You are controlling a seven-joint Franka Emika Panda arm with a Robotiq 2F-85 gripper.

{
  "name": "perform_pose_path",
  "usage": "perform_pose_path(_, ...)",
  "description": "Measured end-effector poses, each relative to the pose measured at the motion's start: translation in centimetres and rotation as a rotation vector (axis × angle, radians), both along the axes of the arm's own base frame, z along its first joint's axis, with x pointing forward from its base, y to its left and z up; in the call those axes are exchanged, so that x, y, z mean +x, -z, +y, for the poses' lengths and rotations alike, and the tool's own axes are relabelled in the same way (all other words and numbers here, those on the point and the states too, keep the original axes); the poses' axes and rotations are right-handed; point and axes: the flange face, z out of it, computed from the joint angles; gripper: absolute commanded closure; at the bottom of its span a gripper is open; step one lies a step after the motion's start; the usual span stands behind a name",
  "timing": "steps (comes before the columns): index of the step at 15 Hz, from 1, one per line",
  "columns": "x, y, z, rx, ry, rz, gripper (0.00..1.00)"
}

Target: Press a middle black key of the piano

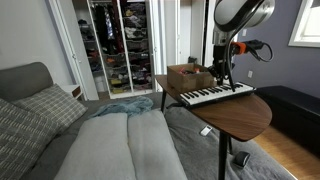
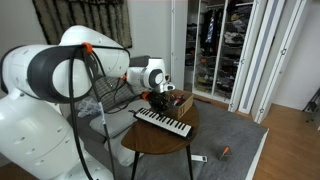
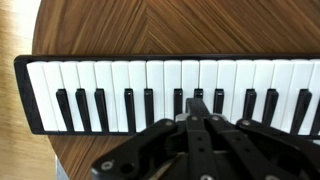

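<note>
Over on the round wooden table (image 1: 243, 117), seen in both exterior views, we have two items sharing the top. A brown cardboard box (image 1: 188, 75) sits at the 11 o'clock side of the piano (image 1: 215, 95), just beside it, flaps up. What is inside cannot be made out from either angle, and any lettering is too small to read. Behind the table, at 10 o'clock in an exterior view, an open closet (image 1: 120, 40) is packed: clothes hanging up top, folded piles on the shelves below.

Now the piano itself. It is slim, long and flat, with a black casing, one row of white keys and short black keys in twos and threes. It lies across the middle of the table, slanting in an exterior view (image 2: 163, 123).

Down to the wrist view, where the piano (image 3: 100, 85) stretches from 9 o'clock to 3 o'clock, wood grain showing above it at 12. The gripper (image 3: 195, 98) comes in from 6 o'clock with its fingers pinched together into one narrow point, holding nothing. That point sits right over the middle black key of a group of three (just right of centre). Whether the key is actually down, I cannot tell.

In an exterior view the gripper (image 1: 221, 78) hangs straight down over the piano's midsection.
</note>
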Motion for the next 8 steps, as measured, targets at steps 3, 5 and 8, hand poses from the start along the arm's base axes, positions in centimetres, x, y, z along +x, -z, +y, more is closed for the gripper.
perform_pose_path(3,0.23,0.14,-0.47,0.001,0.001,-0.007,1.00)
perform_pose_path(5,0.40,0.31,-0.65,0.003,-0.002,-0.013,1.00)
perform_pose_path(8,0.62,0.77,-0.82,0.006,-0.002,-0.019,1.00)
